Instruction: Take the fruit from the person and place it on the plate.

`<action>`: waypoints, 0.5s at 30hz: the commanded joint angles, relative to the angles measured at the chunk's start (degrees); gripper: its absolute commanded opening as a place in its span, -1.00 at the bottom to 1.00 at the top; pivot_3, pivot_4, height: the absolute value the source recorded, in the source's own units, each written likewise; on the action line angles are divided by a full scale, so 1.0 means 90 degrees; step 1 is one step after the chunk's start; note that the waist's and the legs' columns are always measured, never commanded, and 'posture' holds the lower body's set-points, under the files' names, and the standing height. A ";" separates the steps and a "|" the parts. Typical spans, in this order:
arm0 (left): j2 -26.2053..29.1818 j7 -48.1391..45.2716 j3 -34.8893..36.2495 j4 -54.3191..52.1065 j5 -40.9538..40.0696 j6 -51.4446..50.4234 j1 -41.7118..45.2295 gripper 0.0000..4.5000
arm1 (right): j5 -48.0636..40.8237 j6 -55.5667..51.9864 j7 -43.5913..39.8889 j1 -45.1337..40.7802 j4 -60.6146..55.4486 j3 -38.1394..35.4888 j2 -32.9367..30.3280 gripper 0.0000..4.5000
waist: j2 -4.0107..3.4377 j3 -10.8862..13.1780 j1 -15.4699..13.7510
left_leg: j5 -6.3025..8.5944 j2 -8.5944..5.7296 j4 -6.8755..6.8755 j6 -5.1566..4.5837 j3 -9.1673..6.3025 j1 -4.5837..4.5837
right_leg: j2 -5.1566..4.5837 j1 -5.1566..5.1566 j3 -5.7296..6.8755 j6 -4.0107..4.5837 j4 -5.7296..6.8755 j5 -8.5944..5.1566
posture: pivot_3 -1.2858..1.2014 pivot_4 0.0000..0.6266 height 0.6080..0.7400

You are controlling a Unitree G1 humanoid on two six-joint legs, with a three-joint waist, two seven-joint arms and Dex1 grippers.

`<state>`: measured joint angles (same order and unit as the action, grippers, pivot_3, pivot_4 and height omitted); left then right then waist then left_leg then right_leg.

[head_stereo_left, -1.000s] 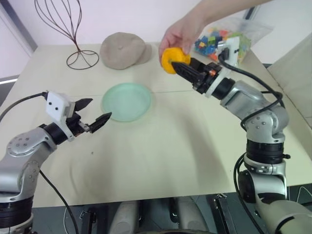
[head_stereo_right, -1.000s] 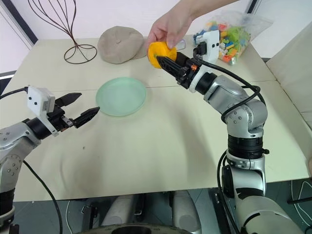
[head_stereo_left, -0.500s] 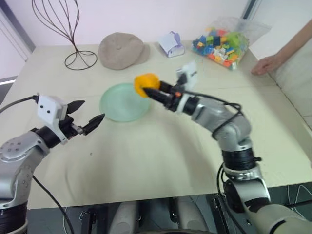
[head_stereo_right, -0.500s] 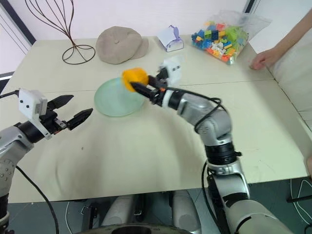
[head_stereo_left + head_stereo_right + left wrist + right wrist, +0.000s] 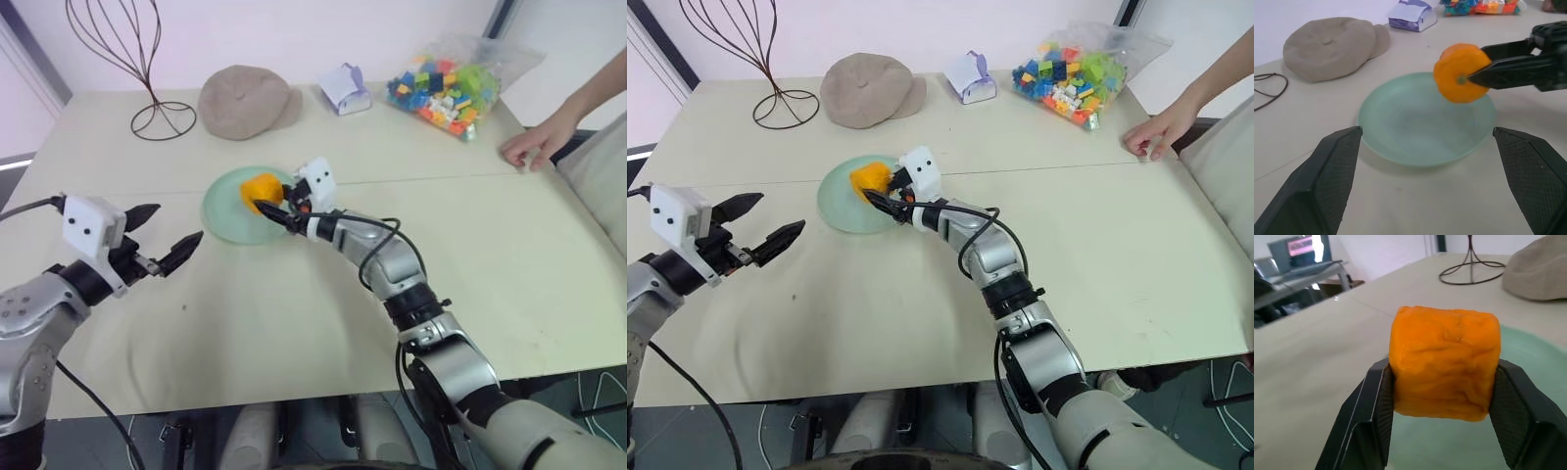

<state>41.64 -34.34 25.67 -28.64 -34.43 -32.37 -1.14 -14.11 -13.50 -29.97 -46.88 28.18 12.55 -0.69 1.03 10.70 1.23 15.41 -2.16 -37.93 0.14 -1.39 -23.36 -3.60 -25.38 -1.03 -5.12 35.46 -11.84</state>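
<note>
The orange fruit (image 5: 258,188) is squeezed between the black fingers of my right gripper (image 5: 266,202), which is shut on it. It hangs just above the pale green plate (image 5: 227,212), over the side nearer my right arm; the left wrist view shows a gap beneath the fruit (image 5: 1462,80). In the right wrist view the fruit (image 5: 1444,363) sits between both pads with the plate (image 5: 1528,357) behind it. My left gripper (image 5: 178,223) stands open and empty, left of the plate and pointing at it. The person's hand (image 5: 529,149) rests at the table's right edge.
A beige cap (image 5: 245,98) and a wire stand (image 5: 132,59) stand at the back left. A small purple-white box (image 5: 343,88) and a bag of coloured bricks (image 5: 451,83) lie at the back right. Bare tabletop stretches in front of the plate.
My right gripper carried the fruit from the person's hand down and left to just over the plate. The person's hand let go and withdrew to the right edge. My left gripper drifted slightly left.
</note>
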 commanded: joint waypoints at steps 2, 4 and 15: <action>0.0092 0.0062 0.0189 -0.0266 -0.0066 -0.0037 0.0015 1.00 | 0.0458 0.0795 -0.0082 -0.0298 0.0589 -0.0012 0.0131 -0.07 | 0.0000 0.0000 -0.0004 | -0.0001 0.0000 0.0000 0.0001 0.0000 0.0000 | 0.0000 0.0000 0.0000 0.0000 0.0000 0.0000 | 0.03 -0.52 1.00; 0.0098 0.0057 0.0180 -0.0255 -0.0060 -0.0049 0.0031 1.00 | 0.0672 0.0962 -0.0095 -0.0328 0.0826 0.0039 0.0139 0.39 | 0.0000 0.0000 0.0003 | -0.0001 0.0000 0.0000 0.0001 0.0000 0.0000 | 0.0000 0.0001 0.0000 0.0000 0.0000 0.0000 | 0.03 -0.52 1.00; 0.0131 -0.0026 0.0066 -0.0129 -0.0048 -0.0070 0.0198 1.00 | 0.0630 0.0557 -0.0242 -0.0314 0.0068 -0.0400 -0.0200 0.99 | -0.0002 0.0001 -0.0008 | -0.0004 0.0000 0.0000 0.0006 -0.0004 0.0000 | 0.0002 0.0000 0.0002 0.0001 0.0006 0.0000 | 0.03 -0.52 1.00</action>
<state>41.94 -34.40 25.61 -28.87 -34.44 -33.28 0.06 -7.21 -7.53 -31.57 -48.15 34.32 11.06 -1.54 1.01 10.71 1.17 15.38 -2.17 -37.93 0.20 -1.43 -23.36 -3.59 -25.37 -1.00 -5.11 35.51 -11.83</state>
